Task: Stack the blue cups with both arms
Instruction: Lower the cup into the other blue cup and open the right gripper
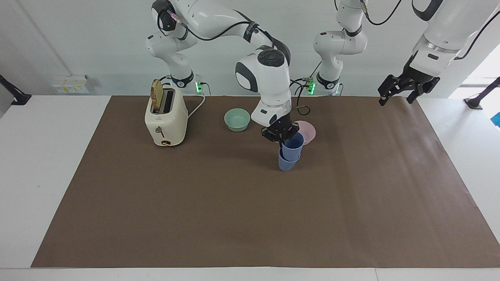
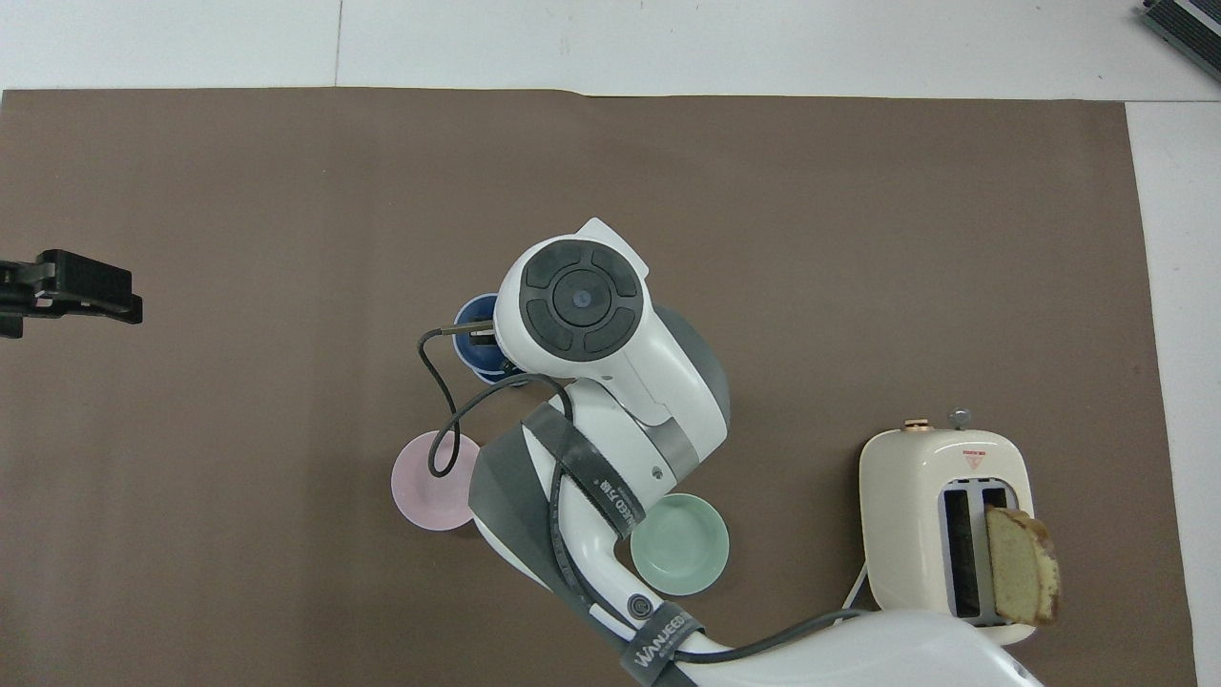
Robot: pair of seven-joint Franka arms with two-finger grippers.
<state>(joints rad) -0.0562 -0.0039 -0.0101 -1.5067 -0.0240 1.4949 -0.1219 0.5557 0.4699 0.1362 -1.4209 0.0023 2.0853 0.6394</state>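
Observation:
Two blue cups stand near the middle of the brown mat, one in the other. The upper cup (image 1: 293, 145) sits tilted inside the lower cup (image 1: 287, 164), which rests on the mat. My right gripper (image 1: 282, 137) is shut on the upper cup's rim on the side toward the toaster. In the overhead view the right arm's wrist covers most of the cups (image 2: 474, 322). My left gripper (image 1: 395, 100) is open and empty, and waits high over the mat's edge at the left arm's end (image 2: 105, 298).
A pink bowl (image 1: 308, 130) sits just nearer to the robots than the cups, and a mint-green bowl (image 1: 237, 119) beside it toward the right arm's end. A cream toaster (image 1: 166, 117) with a bread slice stands farther that way.

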